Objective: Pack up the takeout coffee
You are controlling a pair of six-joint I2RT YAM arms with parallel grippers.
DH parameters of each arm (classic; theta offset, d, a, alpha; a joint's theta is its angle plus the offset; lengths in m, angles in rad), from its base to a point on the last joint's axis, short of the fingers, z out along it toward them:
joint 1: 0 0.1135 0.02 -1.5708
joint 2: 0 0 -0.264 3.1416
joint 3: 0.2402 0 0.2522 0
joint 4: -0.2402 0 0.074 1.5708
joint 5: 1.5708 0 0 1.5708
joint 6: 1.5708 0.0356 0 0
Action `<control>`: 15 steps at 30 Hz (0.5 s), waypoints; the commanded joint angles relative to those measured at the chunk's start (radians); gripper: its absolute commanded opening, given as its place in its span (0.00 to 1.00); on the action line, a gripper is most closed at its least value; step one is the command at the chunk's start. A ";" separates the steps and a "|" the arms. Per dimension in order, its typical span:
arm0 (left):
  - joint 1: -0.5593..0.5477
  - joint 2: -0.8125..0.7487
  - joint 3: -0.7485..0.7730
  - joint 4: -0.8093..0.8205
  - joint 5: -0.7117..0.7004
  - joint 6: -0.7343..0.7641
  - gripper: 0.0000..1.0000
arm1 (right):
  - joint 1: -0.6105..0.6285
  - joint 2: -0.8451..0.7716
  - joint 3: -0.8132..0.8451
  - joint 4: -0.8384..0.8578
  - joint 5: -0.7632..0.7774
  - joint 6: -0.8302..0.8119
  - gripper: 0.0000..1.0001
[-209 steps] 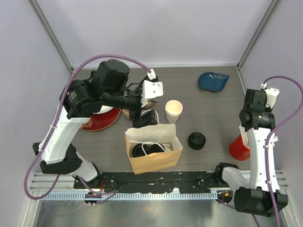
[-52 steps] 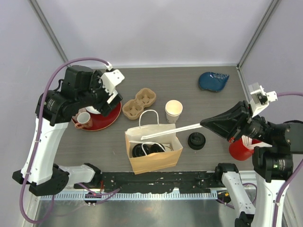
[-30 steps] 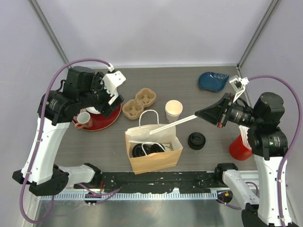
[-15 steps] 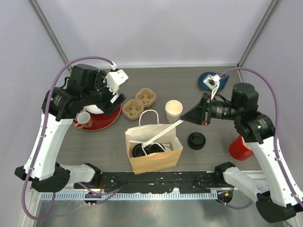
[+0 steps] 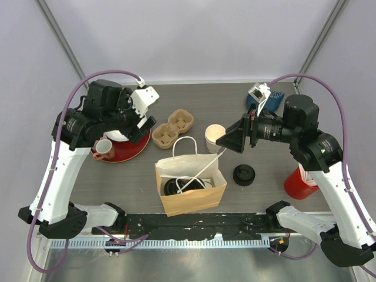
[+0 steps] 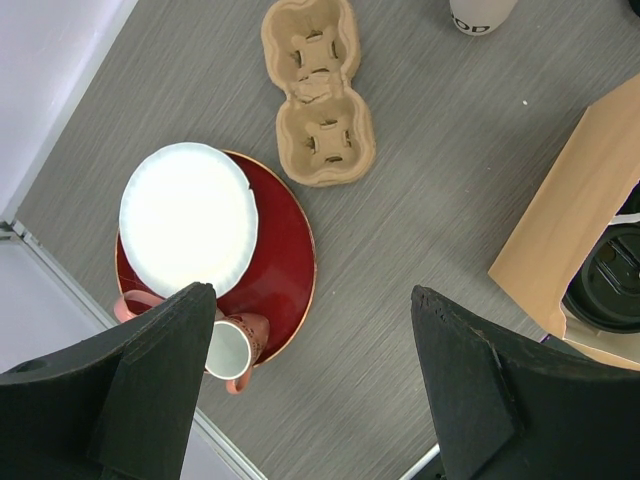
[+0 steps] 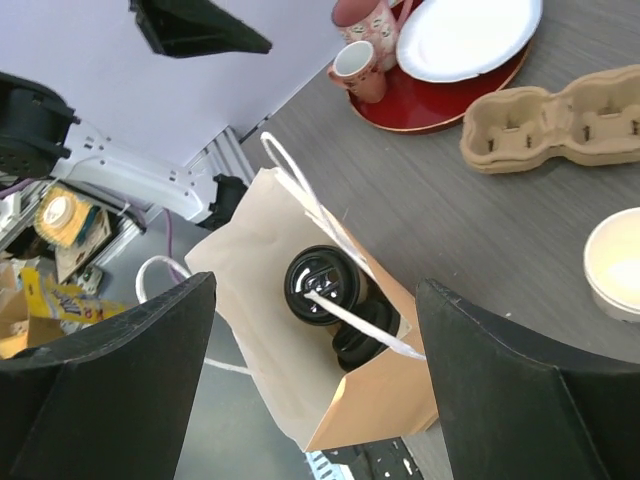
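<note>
Risks snagging the white stick (image 7: pixel 365 324) leaning out of the paper bag (image 5: pixel 191 204) at the near edge and toppling it, takeout coffee cups (image 7: pixel 325 280) and all (both lidded, inside), with right gripper (image 5: pixel 225 141) spread empty just off its far rim and left gripper (image 5: pixel 145 119) spread empty over the red plate (image 6: pixel 285 260) by the left edge.

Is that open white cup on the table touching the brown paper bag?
Apart. The right wrist view shows bare grey table between the open white cup and the brown paper bag.
</note>
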 commanded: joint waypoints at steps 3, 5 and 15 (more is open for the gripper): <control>0.006 -0.025 -0.014 0.028 0.015 -0.002 0.83 | 0.003 0.038 0.057 -0.115 0.156 -0.090 0.86; 0.006 -0.027 -0.017 0.023 0.016 0.000 0.83 | 0.004 0.031 0.031 -0.129 0.158 -0.099 0.86; 0.055 -0.036 -0.185 0.187 -0.005 -0.037 0.84 | 0.004 0.008 -0.013 -0.092 0.429 -0.098 0.90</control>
